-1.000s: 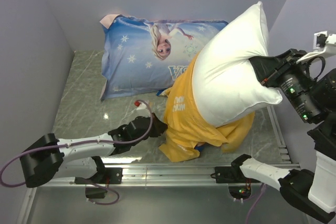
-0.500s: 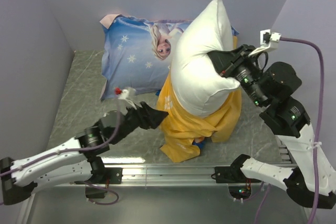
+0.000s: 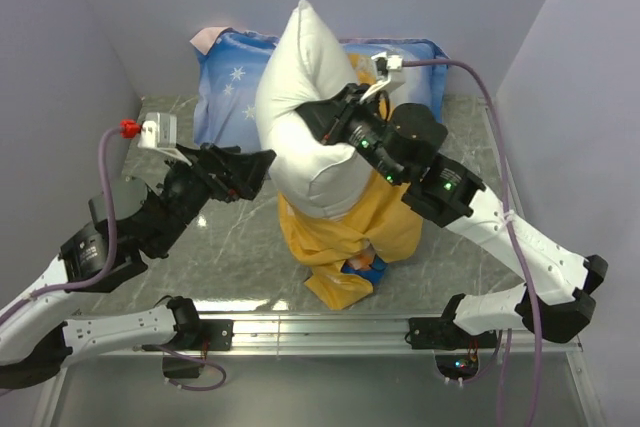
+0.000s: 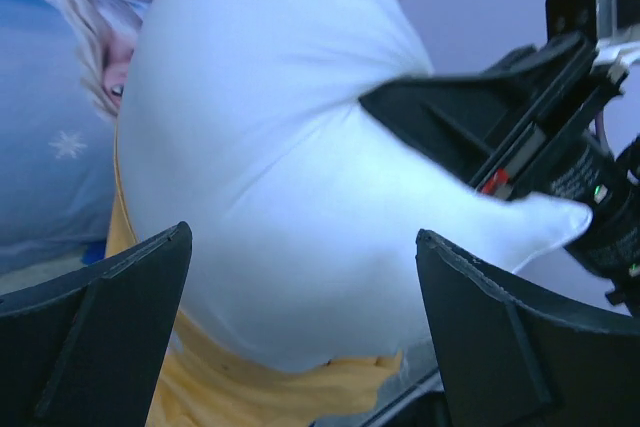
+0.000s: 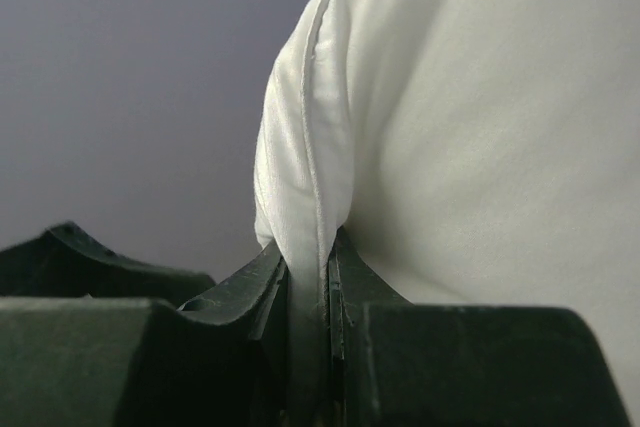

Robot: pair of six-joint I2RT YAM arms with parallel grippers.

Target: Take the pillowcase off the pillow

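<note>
Sagging onto the table (image 3: 230,247) by the front rail, the pillowcase (image 3: 350,232) bunches in yellow-orange folds, a blue bit (image 3: 366,269) showing at its low edge; its upper part also runs high up behind the pillow (image 3: 290,77), which stands on end above it, mostly bare and white. The left gripper (image 3: 262,163) hangs just beside the pillow's left flank, jaws spread wide and empty, the pillow filling its wrist view; whether it touches the fabric cannot be told. The right gripper (image 5: 308,277) reaches in from the right, jaws pressed together on a seamed fold of the pillow's edge, holding it up clear of the table; behind, a blue pillow (image 3: 225,87) lies against the back wall.
</note>
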